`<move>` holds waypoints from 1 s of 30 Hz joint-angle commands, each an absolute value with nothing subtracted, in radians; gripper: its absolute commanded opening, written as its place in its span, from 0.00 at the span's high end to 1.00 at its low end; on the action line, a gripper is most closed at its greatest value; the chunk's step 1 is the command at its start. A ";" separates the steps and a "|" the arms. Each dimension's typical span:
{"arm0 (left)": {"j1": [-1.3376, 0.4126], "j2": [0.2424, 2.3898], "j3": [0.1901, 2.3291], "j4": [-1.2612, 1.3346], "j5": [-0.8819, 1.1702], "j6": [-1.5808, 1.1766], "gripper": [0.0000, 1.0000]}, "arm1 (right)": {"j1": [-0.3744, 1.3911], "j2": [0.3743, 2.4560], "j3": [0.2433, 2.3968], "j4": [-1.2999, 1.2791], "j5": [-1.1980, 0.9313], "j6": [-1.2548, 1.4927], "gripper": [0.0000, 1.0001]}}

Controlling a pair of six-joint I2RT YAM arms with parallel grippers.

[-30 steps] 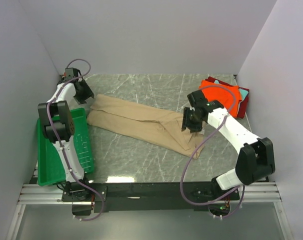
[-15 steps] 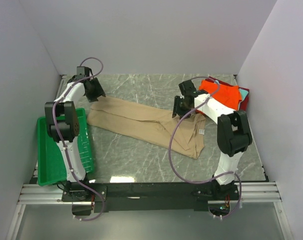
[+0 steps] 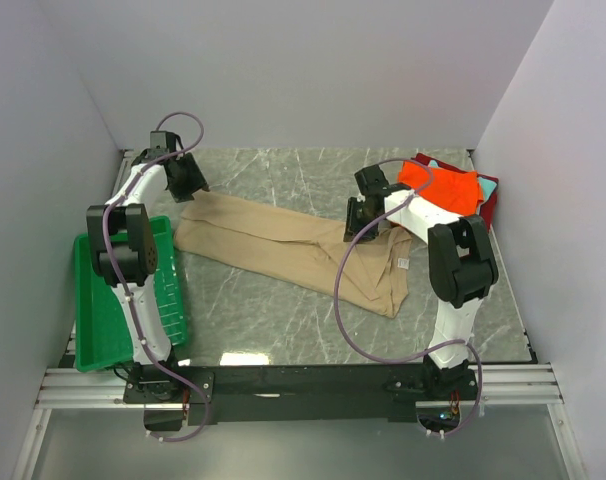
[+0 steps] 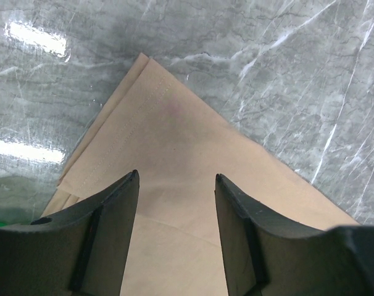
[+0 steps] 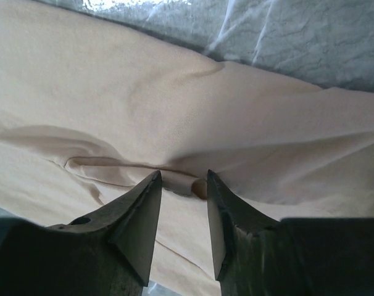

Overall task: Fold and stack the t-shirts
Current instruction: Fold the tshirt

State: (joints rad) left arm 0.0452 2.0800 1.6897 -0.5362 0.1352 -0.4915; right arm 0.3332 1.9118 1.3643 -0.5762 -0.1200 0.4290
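With the right gripper (image 5: 182,179) set narrow, straddling a small raised fold of the tan pants (image 3: 283,245) spread across the marble table (image 3: 283,325), grip unclear, and hovering the left gripper (image 4: 176,179), wide, over their far-left corner.

No writing, brand, number or sign can be read in any view. The only possible label is a small white tag (image 3: 403,263) on the large plain tan cloth pants, near their right-hand end in the top view. Anything printed on the tag is too small to make out.
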 commanded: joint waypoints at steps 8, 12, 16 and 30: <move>0.046 2.026 1.689 -0.526 0.143 -0.479 0.42 | 0.330 1.881 1.339 -0.561 -0.147 0.426 0.69; 0.044 2.019 1.677 -0.525 0.137 -0.477 0.42 | 0.334 1.870 1.330 -0.563 -0.166 0.430 0.83; 0.046 2.019 1.666 -0.525 0.133 -0.477 0.43 | 0.345 1.849 1.328 -0.586 -0.166 0.423 0.99; 0.045 2.019 1.646 -0.528 0.136 -0.479 0.42 | 0.466 1.783 1.316 -0.643 -0.156 0.477 1.00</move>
State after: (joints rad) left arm 0.0452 2.0781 1.6547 -0.5396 0.1341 -0.4908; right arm 0.4374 1.8236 1.3270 -0.6155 -0.1665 0.4515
